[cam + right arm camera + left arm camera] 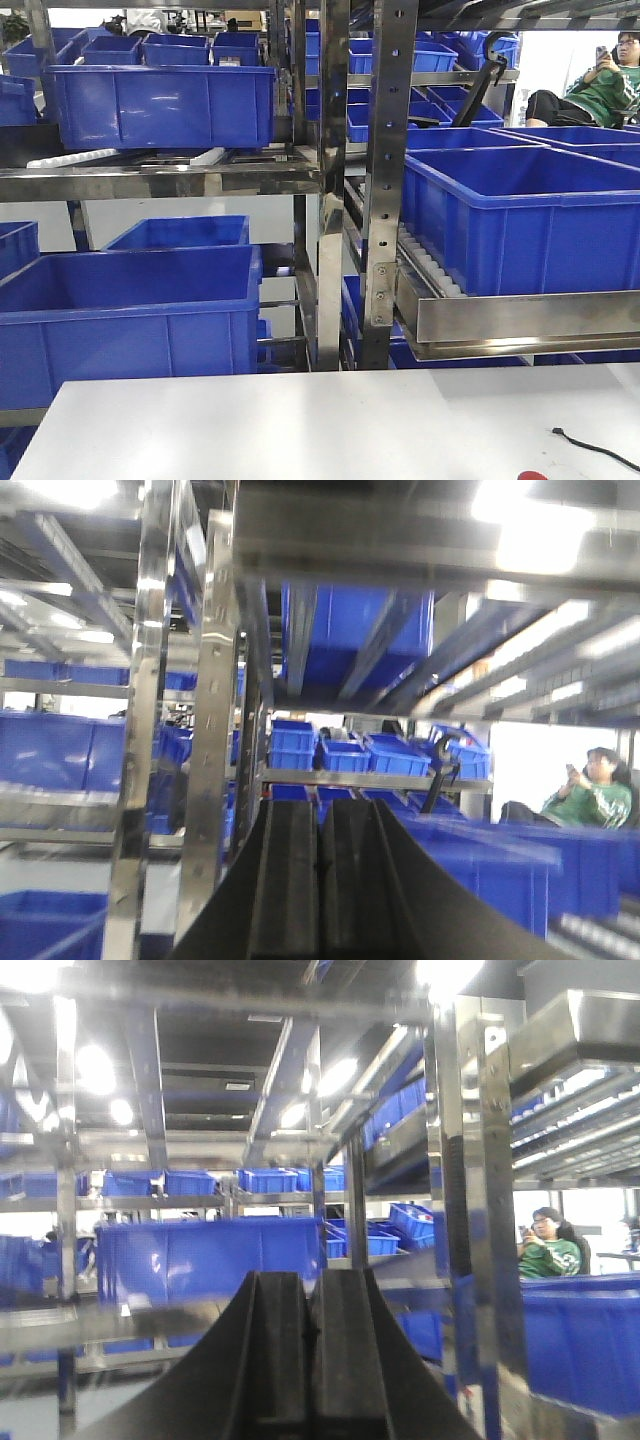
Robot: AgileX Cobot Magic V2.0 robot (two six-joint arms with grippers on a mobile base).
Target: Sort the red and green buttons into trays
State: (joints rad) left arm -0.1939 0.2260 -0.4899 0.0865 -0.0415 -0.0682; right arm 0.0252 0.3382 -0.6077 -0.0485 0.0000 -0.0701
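you cannot see the buttons or the trays in any view; the only hint is a red sliver at the 5 o'clock edge of the front view, too cropped to say whether it is a button or a tray. judging from the task, expect small, light, rigid plastic buttons with smooth domed caps that could slip, so plan to take each by its body or collar under the cap, not by the dome. the sliver lies on the white surface, with a black cable near it toward 4 o'clock. the left tool and the right tool each show their fingers pressed together on nothing, both raised and aimed at the blue crates on the steel rack. a person in green sits at 1 o'clock.
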